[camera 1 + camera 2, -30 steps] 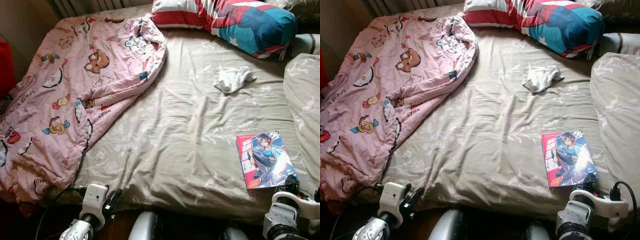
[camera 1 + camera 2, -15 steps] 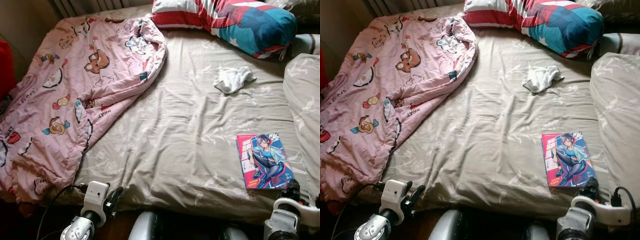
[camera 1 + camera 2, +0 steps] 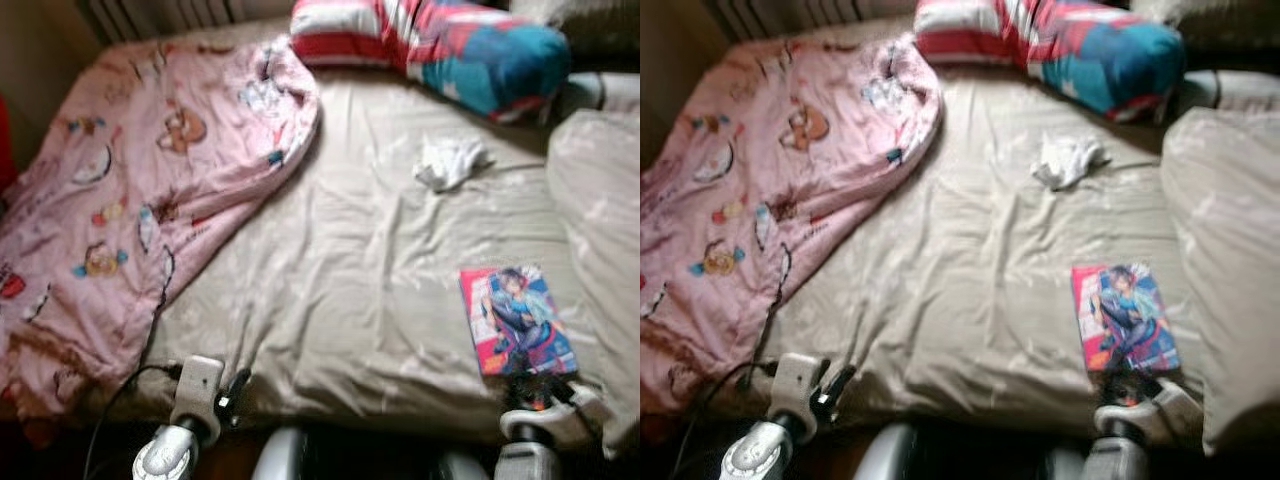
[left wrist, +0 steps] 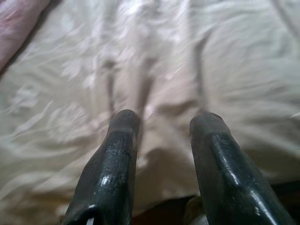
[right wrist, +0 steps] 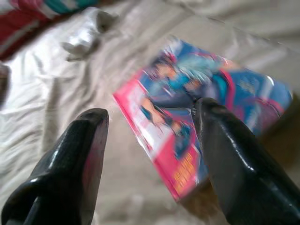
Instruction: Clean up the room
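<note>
While the left gripper (image 4: pixel 161 124) hangs parted and empty at the lower left over the beige bed sheet (image 3: pixel 350 250), the right gripper (image 5: pixel 150 117) at the lower right is spread wide just short of a comic book (image 3: pixel 515 320), holding nothing.

Blurred comic book (image 5: pixel 201 122) (cover unreadable)
</note>
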You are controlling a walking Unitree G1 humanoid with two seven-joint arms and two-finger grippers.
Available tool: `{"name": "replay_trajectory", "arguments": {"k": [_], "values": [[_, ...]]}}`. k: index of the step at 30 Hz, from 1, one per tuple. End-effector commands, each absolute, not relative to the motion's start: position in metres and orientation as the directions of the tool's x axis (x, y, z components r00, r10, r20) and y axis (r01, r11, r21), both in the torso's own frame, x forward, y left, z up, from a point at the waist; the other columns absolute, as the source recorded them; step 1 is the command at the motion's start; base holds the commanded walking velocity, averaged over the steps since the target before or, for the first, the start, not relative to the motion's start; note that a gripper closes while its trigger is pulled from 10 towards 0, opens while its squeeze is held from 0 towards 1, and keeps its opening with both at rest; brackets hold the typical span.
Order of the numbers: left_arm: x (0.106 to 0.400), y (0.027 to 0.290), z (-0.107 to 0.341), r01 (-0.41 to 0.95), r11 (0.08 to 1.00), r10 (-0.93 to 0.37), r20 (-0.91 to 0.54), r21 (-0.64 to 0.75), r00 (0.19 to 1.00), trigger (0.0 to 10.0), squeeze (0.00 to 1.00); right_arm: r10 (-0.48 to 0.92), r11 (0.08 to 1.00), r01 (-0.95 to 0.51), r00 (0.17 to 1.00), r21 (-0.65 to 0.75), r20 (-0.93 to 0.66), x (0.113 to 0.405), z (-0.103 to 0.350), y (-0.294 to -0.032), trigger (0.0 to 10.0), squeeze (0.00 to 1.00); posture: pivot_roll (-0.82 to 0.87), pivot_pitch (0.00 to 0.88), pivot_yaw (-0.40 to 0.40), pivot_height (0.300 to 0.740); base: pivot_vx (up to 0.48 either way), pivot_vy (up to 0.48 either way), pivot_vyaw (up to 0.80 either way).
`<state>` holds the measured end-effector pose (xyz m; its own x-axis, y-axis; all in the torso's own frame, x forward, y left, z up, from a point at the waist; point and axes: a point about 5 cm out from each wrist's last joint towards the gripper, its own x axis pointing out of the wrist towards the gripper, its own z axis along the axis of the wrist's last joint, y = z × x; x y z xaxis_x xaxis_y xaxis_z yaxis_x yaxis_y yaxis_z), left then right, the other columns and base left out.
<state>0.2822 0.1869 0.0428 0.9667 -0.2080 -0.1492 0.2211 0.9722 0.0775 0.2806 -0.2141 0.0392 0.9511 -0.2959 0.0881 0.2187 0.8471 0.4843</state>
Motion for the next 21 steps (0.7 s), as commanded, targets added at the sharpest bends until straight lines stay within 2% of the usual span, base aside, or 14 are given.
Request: {"name": "replay_trajectory", "arguments": {"k": [1,2,6,13,21], "values": [[0.272,0.193,0.027,0.204,0.976,-0.183,-0.216,0.079,0.959,10.0,0.0,-0.24,0.892,0.188,0.968,0.41,0.077,0.275,0.034,-0.207,10.0,0.0,-0.05,0.218,0.127,0.645,0.0,0.0,0.0],[0.273,0.189,0.025,0.202,0.977,-0.183,-0.218,0.069,0.959,10.0,0.0,-0.18,0.928,0.139,0.98,0.346,0.09,0.276,0.036,-0.2,10.0,0.0,-0.05,0.205,0.121,0.649,0.0,0.0,0.0],[0.275,0.185,0.019,0.168,0.985,-0.156,-0.224,0.036,0.962,10.0,0.0,-0.176,0.935,0.148,0.983,0.322,0.059,0.275,0.034,-0.2,10.0,0.0,-0.06,0.177,0.1,0.677,0.0,0.0,0.0],[0.275,0.185,0.009,0.108,0.994,-0.105,-0.262,-0.003,0.959,10.0,0.0,-0.09,0.98,0.092,0.996,0.177,-0.019,0.278,0.028,-0.195,10.0,0.0,-0.07,0.139,0.068,0.714,0.0,0.0,0.0],[0.264,0.193,-0.01,0.053,0.999,-0.053,-0.361,-0.01,0.931,10.0,0.0,-0.089,0.979,0.111,0.987,0.171,-0.133,0.27,0.01,-0.197,10.0,0.0,-0.09,0.104,0.047,0.74,0.0,0.0,0.0]]}}
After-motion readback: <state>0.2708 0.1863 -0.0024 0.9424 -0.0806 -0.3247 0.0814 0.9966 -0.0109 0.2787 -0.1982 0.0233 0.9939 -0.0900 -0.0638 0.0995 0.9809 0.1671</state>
